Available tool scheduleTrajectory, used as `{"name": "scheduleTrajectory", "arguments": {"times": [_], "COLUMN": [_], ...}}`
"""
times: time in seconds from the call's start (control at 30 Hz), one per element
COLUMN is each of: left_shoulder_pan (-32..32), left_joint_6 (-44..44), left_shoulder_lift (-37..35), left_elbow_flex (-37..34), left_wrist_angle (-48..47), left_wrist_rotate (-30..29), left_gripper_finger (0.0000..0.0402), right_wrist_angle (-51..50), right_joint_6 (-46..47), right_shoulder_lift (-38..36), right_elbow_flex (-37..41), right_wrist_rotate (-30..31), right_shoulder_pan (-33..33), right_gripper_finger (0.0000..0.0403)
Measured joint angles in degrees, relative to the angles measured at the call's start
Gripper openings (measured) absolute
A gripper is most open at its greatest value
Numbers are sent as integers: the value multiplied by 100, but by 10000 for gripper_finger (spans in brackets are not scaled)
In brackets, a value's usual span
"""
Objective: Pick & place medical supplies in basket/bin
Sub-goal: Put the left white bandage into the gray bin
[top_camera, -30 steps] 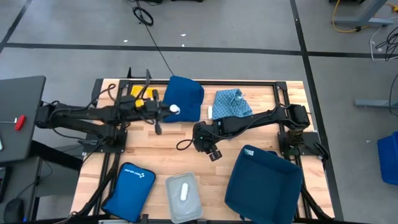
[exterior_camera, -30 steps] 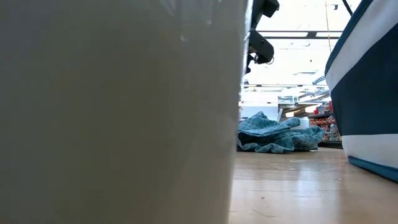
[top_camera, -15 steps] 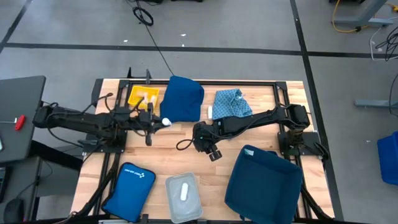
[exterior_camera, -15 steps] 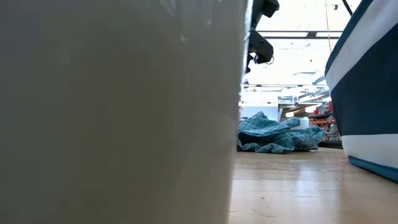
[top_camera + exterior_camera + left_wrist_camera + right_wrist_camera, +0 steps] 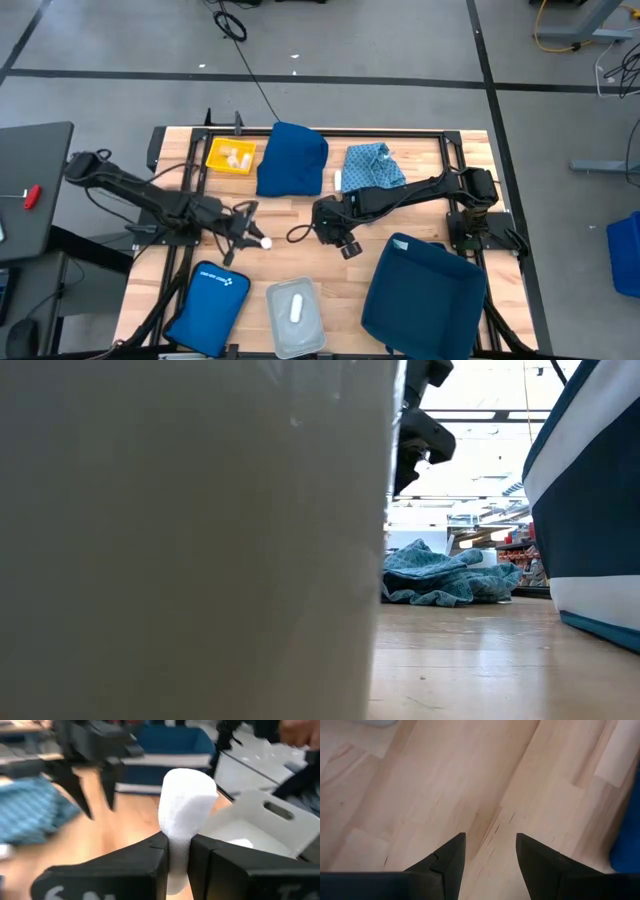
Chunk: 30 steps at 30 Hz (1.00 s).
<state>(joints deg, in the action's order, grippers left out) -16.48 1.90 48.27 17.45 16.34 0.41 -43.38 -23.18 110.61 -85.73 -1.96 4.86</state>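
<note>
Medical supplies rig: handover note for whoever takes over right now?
Left tool: shut on a white roll, above the table between the yellow tray and the clear bin.
Right tool: open, empty, hanging over bare wood mid-table.
Done: one white item lies in the clear bin.
Left: drop the held roll in the bin; small pieces remain in the yellow tray, and one white item lies beside the patterned cloth.

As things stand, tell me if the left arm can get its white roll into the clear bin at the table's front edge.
Probably yes. The left gripper is shut on the white roll, and the clear bin sits open-topped just ahead, with bare table between them and the right gripper off to the side.
</note>
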Motion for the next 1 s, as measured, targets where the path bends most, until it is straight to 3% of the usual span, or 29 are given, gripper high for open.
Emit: {"name": "scheduleTrajectory", "arguments": {"times": [0.33,0.67,1.0], "left_shoulder_pan": [-600,-920,-1136], "left_joint_6": [166,503,686], "left_shoulder_lift": [1246,2587,3231], "left_elbow_flex": [463,1531,2044], "left_wrist_angle": [367,-477,-466], "left_wrist_rotate": [69,582,1052], "left_gripper_finger": [39,39,39], "right_wrist_angle": [-146,-284,-472], "right_joint_6": [-22,18,146], "right_shoulder_lift": [0,0,0], "right_elbow_flex": [0,0,0], "right_wrist_rotate": [19,15,-3], "right_shoulder_pan": [-209,-512,-535], "right_gripper_finger": [181,181,181]}}
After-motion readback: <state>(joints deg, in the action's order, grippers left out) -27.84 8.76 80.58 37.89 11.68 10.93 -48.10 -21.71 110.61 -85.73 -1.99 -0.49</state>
